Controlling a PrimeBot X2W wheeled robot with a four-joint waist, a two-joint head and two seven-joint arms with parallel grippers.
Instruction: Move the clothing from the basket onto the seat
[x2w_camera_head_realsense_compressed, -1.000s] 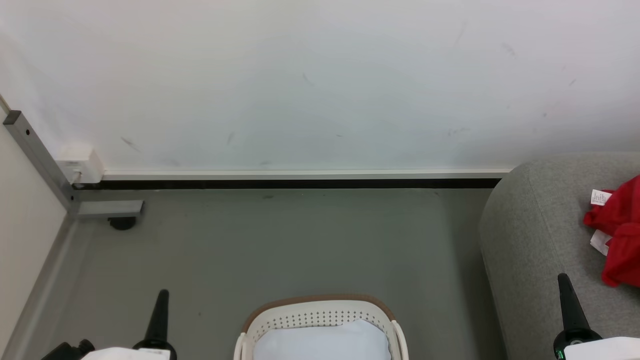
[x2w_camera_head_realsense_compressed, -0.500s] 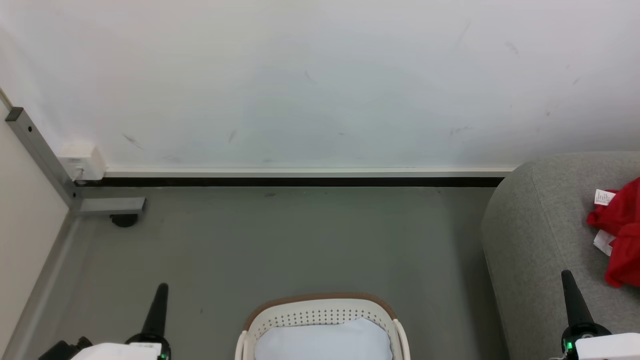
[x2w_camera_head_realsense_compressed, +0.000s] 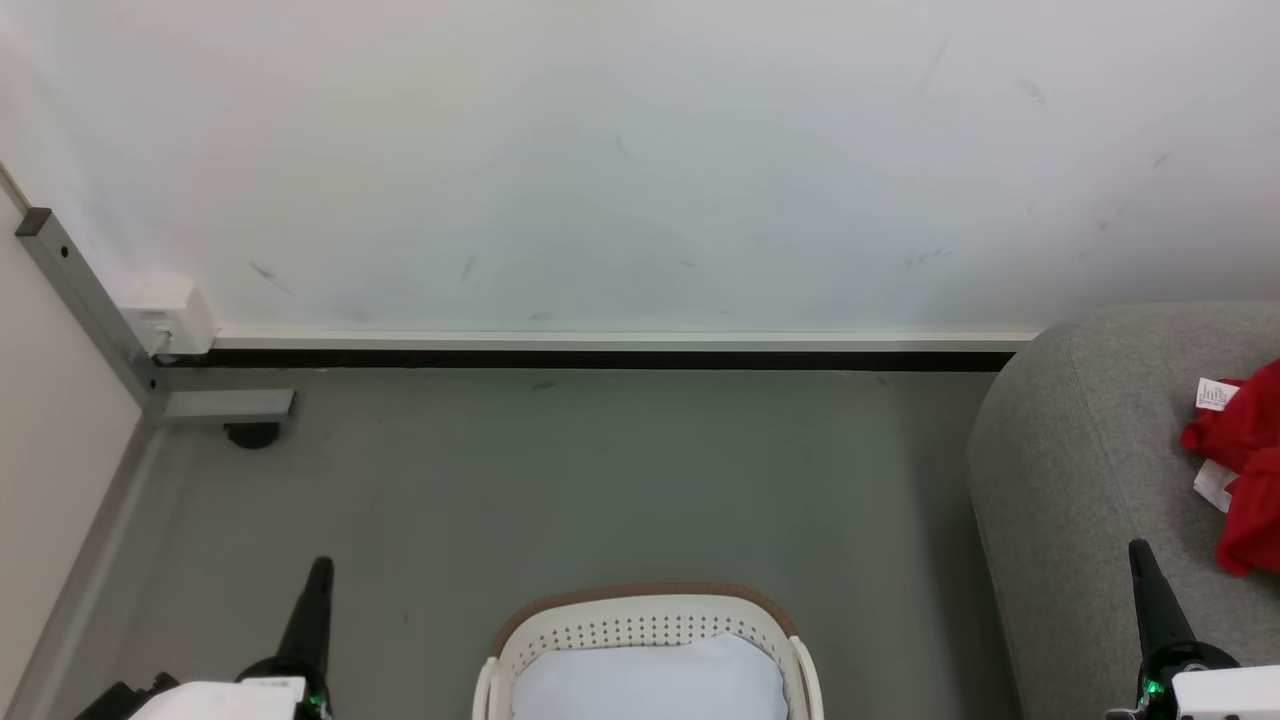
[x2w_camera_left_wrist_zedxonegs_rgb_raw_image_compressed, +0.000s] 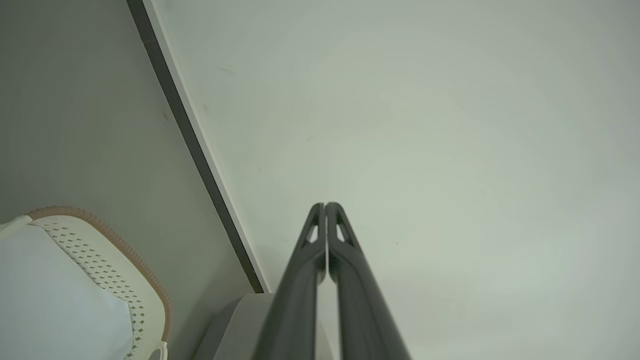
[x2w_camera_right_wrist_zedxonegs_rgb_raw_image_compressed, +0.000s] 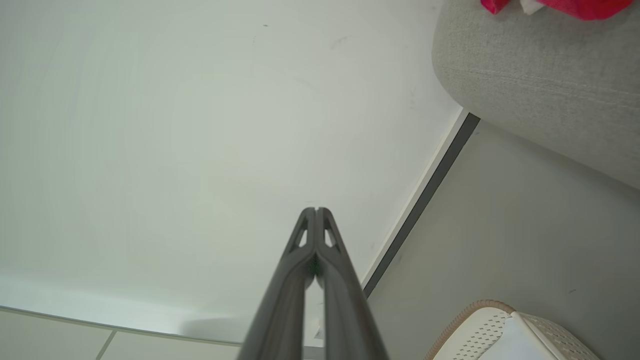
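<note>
Clothing (x2w_camera_head_realsense_compressed: 1245, 470) lies on the seat (x2w_camera_head_realsense_compressed: 1080, 450), well apart from the basket (x2w_camera_head_realsense_compressed: 640, 592) (pale fabric (x2w_camera_head_realsense_compressed: 650, 680) inside); lately just the camera has shifted. Left gripper (x2w_camera_head_realsense_compressed: 320, 575) and right gripper (x2w_camera_head_realsense_compressed: 1138, 555) stay pinched shut, empty, so transfer looks finished.

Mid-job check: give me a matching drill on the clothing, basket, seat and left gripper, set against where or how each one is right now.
Things:
1. clothing
2. basket
3. seat
4. left gripper

Places or states:
A. on the floor, bottom centre of the head view
B. shut, holding nothing
C. red, lying on the seat
D. grey, at the right of the head view

Pairs: 1-C, 2-A, 3-D, 4-B.
</note>
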